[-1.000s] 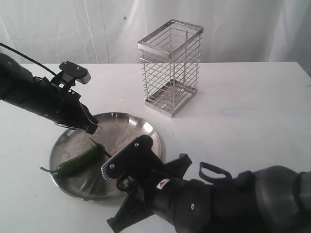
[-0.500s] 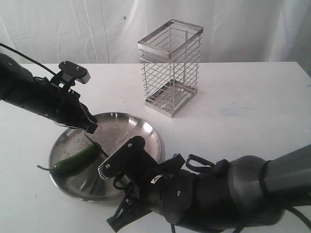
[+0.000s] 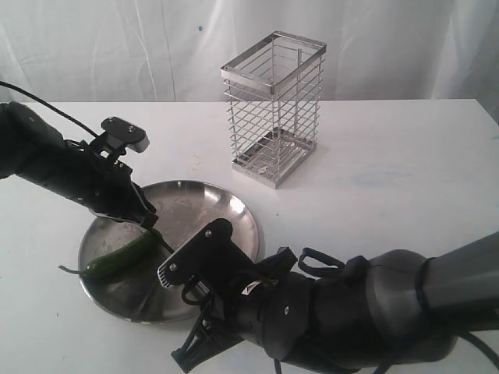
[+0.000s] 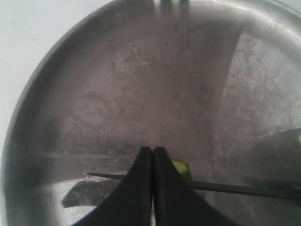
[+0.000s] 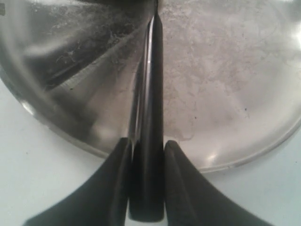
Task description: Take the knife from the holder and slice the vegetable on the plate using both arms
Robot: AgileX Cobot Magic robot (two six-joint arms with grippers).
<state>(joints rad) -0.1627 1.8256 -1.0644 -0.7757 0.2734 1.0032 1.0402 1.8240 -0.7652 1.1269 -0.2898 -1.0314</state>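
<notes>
The right end effector (image 5: pixel 146 155) is clamping the black knife (image 5: pixel 149 108) by its handle, its blade reaching over the steel plate (image 3: pixel 226 201) toward the green chili pepper (image 3: pixel 121 255). The left end effector (image 4: pixel 153 162) is pressing down at the chili's tip, fingers fully together. The wire holder (image 3: pixel 273 109) is standing well apart on the tabletop (image 3: pixel 405 171).

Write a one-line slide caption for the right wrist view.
Right gripper clamps the black knife by its handle, blade reaching out over the steel plate.
</notes>
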